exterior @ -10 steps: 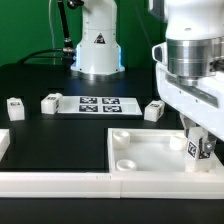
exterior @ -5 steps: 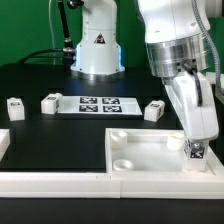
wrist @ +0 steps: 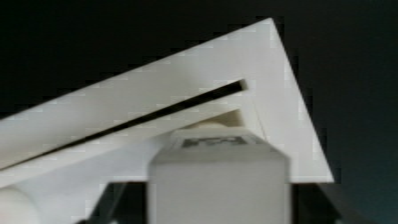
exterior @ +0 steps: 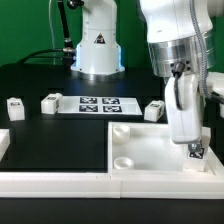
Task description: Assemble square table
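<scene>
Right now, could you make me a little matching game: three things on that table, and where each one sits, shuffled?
Things:
1. tabletop
2. marker board
3. held leg

Places:
A. flat on the black table, between loose legs
B. in the end effector, over the tabletop's part on the exterior view's right
C. at the front, next to the white rail

Pairs: 1-C, 2-A, 3-B
</scene>
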